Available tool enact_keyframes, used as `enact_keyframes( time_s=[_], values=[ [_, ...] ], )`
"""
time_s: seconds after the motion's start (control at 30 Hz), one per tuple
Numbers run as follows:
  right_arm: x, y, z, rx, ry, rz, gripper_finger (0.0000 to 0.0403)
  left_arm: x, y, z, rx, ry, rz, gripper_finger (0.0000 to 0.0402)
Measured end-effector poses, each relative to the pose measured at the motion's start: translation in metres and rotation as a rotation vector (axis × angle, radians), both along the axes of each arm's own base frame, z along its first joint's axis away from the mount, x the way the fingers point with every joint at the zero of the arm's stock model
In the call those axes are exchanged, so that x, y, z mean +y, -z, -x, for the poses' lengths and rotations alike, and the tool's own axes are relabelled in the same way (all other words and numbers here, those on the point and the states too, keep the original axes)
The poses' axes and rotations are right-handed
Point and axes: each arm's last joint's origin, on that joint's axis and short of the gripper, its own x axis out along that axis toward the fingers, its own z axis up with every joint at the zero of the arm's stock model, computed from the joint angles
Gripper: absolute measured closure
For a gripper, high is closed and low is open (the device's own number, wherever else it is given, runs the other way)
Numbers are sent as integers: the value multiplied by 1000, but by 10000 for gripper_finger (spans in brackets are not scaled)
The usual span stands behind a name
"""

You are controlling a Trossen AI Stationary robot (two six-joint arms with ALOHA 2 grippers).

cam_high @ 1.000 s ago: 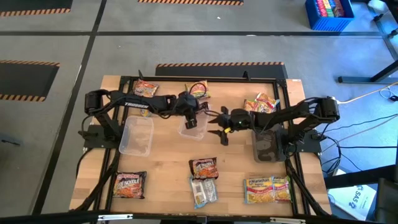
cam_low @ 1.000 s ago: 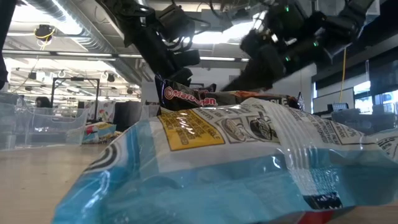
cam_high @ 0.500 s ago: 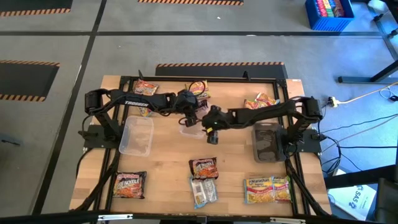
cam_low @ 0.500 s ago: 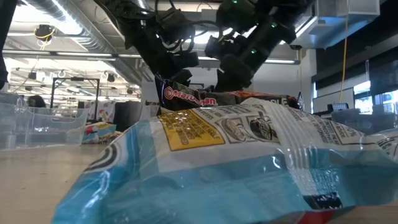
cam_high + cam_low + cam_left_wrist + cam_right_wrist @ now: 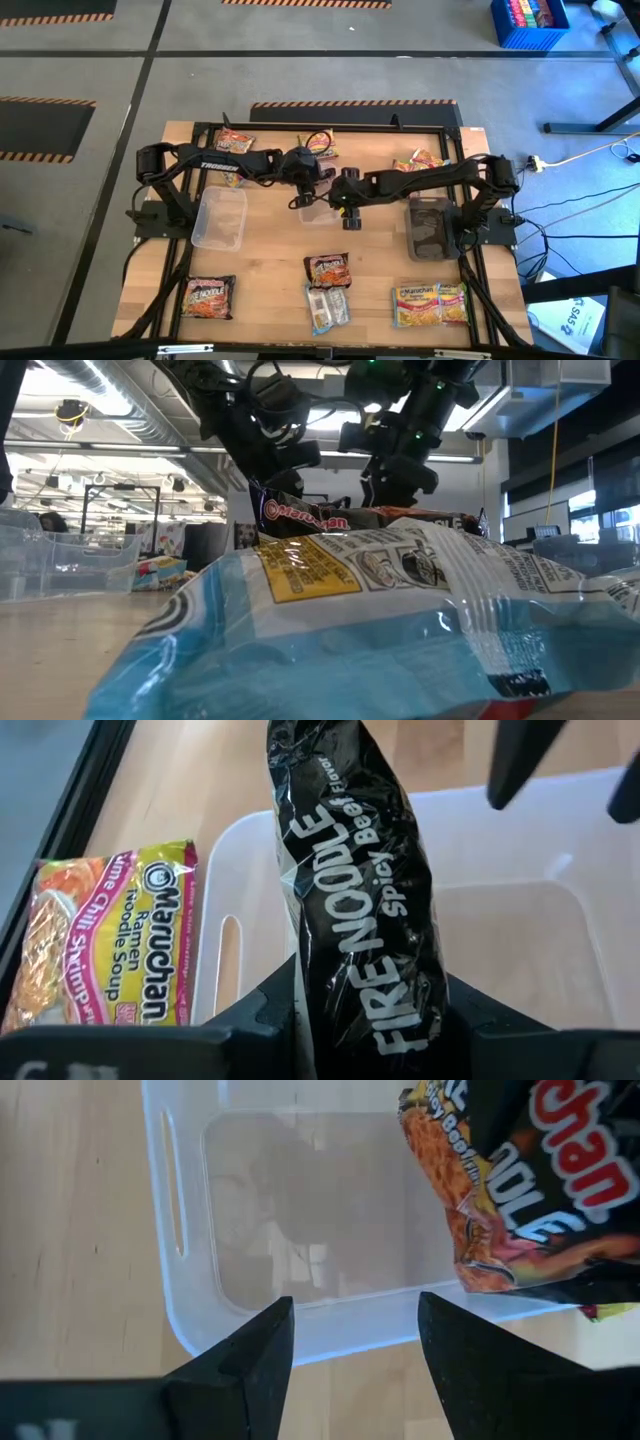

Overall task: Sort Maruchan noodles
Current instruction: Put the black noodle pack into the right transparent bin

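Wooden table [image 5: 270,250] is what you have under both arms, the largest thing in your overhead view. On it, toward your left side, you have an empty clear bin [image 5: 220,217]. A darker bin [image 5: 430,228] sits on the right side, and its contents cannot be made out. Between them, at mid-table, is the small clear bin [image 5: 318,208] where both arms meet.

Your left gripper [image 5: 350,1010] is closed on a black Fire Noodle packet [image 5: 362,900], which stands on end between the fingers, directly over the small clear bin. Your right gripper [image 5: 355,1330] has its fingers spread with nothing between them. It hovers over the right-hand wall of that same bin, and the held packet shows at the edge of its wrist view.

The other noodle packets lie scattered around the table:
- A yellow-pink packet [image 5: 105,935] lies flat on the table, touching the outside of the small bin.
- Another packet [image 5: 234,142] lies at the far left edge, partly under the left arm.
- A small heap [image 5: 420,163] lies at the far right.
- Along the near edge you have a dark packet [image 5: 208,296] on the left.
- Another dark packet [image 5: 328,269] is at the middle.
- A light blue packet [image 5: 328,306] lies just beside that one, and fills most of your low view.
- A yellow pair [image 5: 430,303] lies on the right.
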Motion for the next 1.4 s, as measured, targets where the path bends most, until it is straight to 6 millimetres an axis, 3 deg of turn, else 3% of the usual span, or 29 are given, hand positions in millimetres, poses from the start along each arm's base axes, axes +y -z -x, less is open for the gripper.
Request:
enact_keyframes(
  time_s=[0.27, 0.47, 0.83, 1.1, 1.4],
  values=[
    [1, -2, -1, -7, 32, -34, 205, 1, 0, 0, 31, 71, -76, 279],
    [27, -2, -1, -16, -17, -75, 205, 4, 1, 2, 58, 137, -119, 279],
    [64, -5, -3, -72, -99, -65, 205, 23, 1, 8, 7, 86, 31, 278],
    [64, -5, -4, -83, -96, -65, 205, 27, 12, 7, 34, 112, 79, 273],
    [64, -5, -3, -81, -97, -66, 205, 28, 17, 4, 39, 118, 57, 217]
  ],
)
